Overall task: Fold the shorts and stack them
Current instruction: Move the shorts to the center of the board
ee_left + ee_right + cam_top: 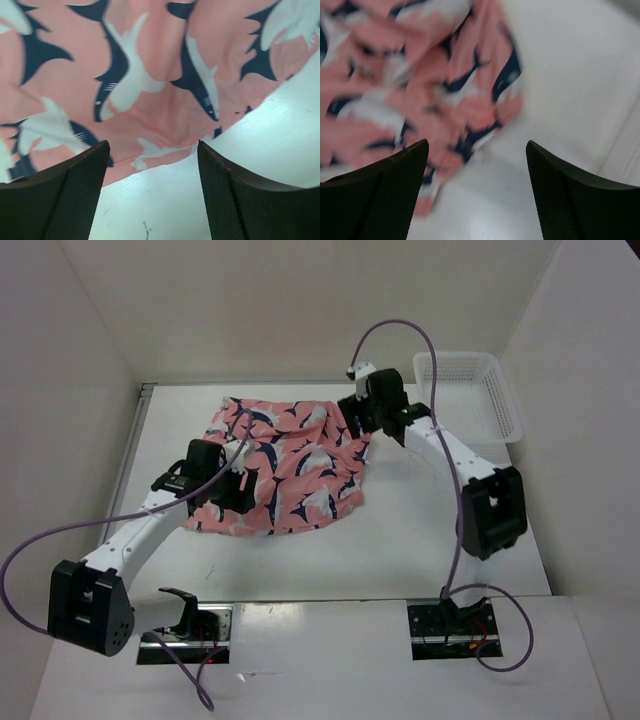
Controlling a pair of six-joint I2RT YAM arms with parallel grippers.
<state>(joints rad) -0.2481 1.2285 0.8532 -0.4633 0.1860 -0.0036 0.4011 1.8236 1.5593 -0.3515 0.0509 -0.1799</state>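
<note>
The shorts (285, 465) lie spread and rumpled in the upper middle of the top view, on the white table (400, 550). They are soft salmon-pink cloth printed all over with navy and white bird-like shapes, creased into shallow folds with an uneven lower hem. The left arm reaches up from the lower left corner, and its wrist hangs over the left part of the cloth. The left gripper (152, 147) stands open, its dark, finely textured fingers (65, 195) apart above the hem where fabric meets bare table, holding nothing. The right arm bends in from the right side. The right gripper (477, 147) is poised over the shorts' upper right corner with its fingers also spread and empty. A white plastic mesh basket (500, 405) sits at the upper right. Purple cables (30, 540) loop off both arms.
</note>
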